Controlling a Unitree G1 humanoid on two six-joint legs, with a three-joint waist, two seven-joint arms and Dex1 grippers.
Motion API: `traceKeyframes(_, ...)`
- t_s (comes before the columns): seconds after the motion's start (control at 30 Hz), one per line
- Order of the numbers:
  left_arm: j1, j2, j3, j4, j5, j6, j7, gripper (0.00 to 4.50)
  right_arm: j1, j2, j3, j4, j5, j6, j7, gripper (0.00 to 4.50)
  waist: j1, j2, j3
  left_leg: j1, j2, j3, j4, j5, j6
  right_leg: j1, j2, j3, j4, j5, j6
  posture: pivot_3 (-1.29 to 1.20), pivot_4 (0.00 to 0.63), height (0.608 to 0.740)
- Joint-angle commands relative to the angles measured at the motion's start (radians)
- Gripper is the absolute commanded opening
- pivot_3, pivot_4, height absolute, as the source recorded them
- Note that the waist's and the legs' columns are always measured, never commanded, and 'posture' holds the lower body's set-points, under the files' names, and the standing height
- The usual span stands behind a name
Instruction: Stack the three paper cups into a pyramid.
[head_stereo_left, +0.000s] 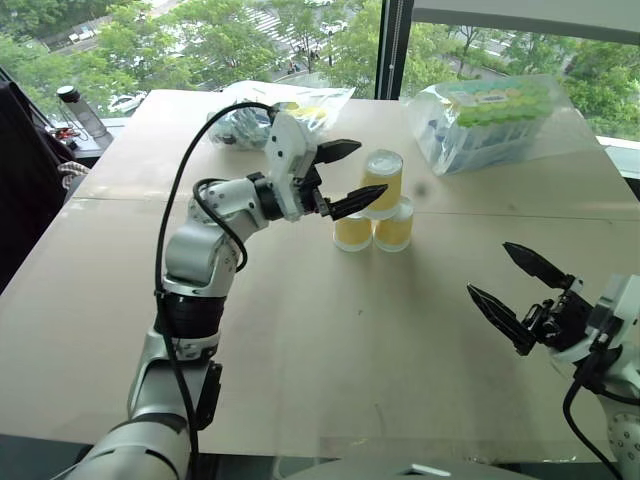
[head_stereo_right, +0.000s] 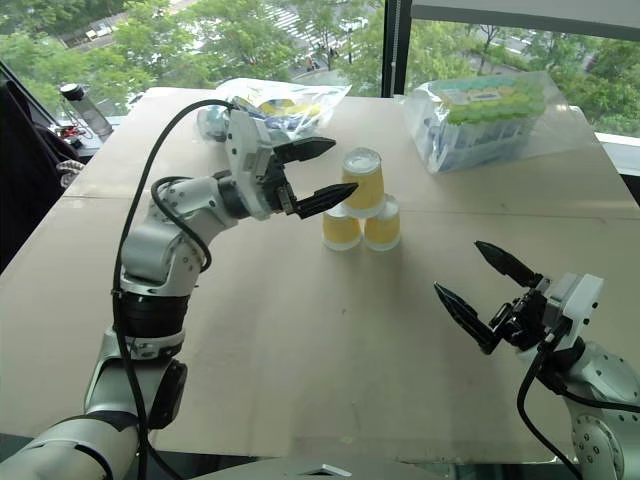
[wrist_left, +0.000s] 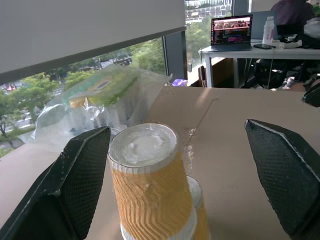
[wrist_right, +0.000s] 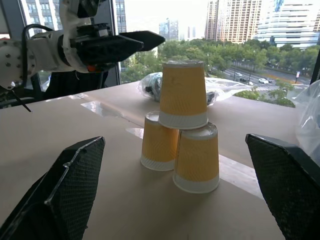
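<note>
Three yellow paper cups stand upside down as a pyramid at the table's far middle. Two bottom cups (head_stereo_left: 352, 232) (head_stereo_left: 394, 228) sit side by side, and the top cup (head_stereo_left: 383, 180) rests across them. My left gripper (head_stereo_left: 373, 168) is open, level with the top cup and just left of it. In the left wrist view the top cup (wrist_left: 145, 175) stands free between its two fingers (wrist_left: 75, 185), nearer to one. My right gripper (head_stereo_left: 487, 268) is open and empty at the front right, well away from the pyramid (wrist_right: 183, 95).
A clear bag of green-topped packaged goods (head_stereo_left: 490, 115) lies at the back right. Another clear bag (head_stereo_left: 285, 105) lies at the back, behind my left gripper. A dark bottle (head_stereo_left: 75, 110) stands off the table's far left corner. Windows run behind the table.
</note>
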Motion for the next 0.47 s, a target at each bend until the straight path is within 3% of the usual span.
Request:
traceKeyframes(0.03,0.195,0.091,0.089,-0.215,-0.092,0.118,0.018,4.41,0.044,-0.028,-0.035,0.064,-0.031,-0.043,0.066,4.50,-0.006,0.001,0.000,0.001,0.000,0.000,0.000,0.000,0.000,0.001,0.000,0.000,0.000,0.000,0.000,0.00,0.150,0.740)
traceKeyframes(0.13,0.507,0.153,0.124,-0.347,-0.054,0.143,0.069,4.41,0.075,-0.059,-0.030,0.161,-0.085,-0.075,0.123,4.50,-0.011,0.002,0.001,0.005,0.000,-0.001,-0.004,0.000,0.000,0.001,-0.003,0.007,-0.001,0.000,0.000,0.00,0.150,0.740)
traceKeyframes(0.23,0.772,0.135,0.112,-0.404,0.045,0.061,0.141,4.41,0.068,-0.084,-0.019,0.259,-0.144,-0.101,0.151,4.50,-0.013,0.002,0.001,0.006,-0.001,0.000,-0.005,-0.001,0.001,0.001,-0.004,0.009,-0.002,0.000,0.000,0.00,0.150,0.740)
traceKeyframes(0.33,0.909,0.109,0.087,-0.401,0.113,-0.041,0.171,4.41,0.047,-0.089,-0.015,0.319,-0.152,-0.117,0.176,4.50,0.006,0.001,0.002,0.006,-0.001,-0.001,-0.004,-0.001,0.001,0.002,-0.006,0.008,-0.003,-0.002,-0.004,0.00,0.150,0.740)
traceKeyframes(0.47,0.959,0.070,0.075,-0.362,0.152,-0.108,0.207,4.41,0.006,-0.087,-0.011,0.372,-0.144,-0.110,0.199,4.50,0.018,0.003,0.001,0.007,-0.001,-0.002,-0.004,-0.001,0.001,0.003,-0.007,0.007,-0.002,-0.002,-0.005,0.00,0.150,0.740)
